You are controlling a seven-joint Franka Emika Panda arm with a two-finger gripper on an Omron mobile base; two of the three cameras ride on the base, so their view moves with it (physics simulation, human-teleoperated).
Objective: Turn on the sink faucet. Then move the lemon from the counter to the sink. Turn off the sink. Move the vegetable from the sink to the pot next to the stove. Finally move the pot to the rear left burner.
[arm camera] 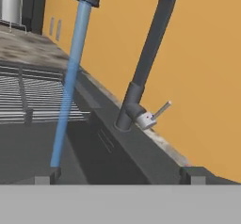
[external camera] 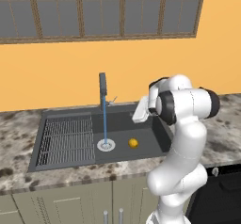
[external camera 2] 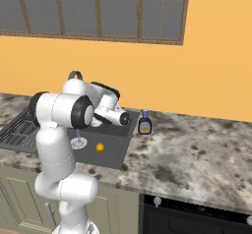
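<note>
A: How many things sit in the sink (external camera: 155, 138)?

B: 1 lemon (external camera: 133, 143), small, round and bright yellow, on the dark grey basin floor at about 3 o'clock from the 1 round silver drain (external camera: 106, 145). 1 ribbed wire rack (external camera: 66, 138) covers the left half.

A: And the sink faucet (arm camera: 153, 53)?

B: 1 slim dark spout, bent over at the top, with 1 thin metal lever (arm camera: 157, 112) at its base. 1 straight blue stream of water (external camera: 104, 122) falls from it onto the drain.

A: The robot?

B: 1 gripper (arm camera: 120, 175), its 2 dark finger tips spread wide with nothing between them, low in the hand view near the faucet's base.

A: Anything else?

B: 1 small dark bottle (external camera 2: 144, 123) with a pale cap stands on the speckled stone counter (external camera 2: 197, 149), at 2 o'clock from the lemon in the right base view. The black stove (external camera 2: 197, 218) shows at the front edge.
</note>
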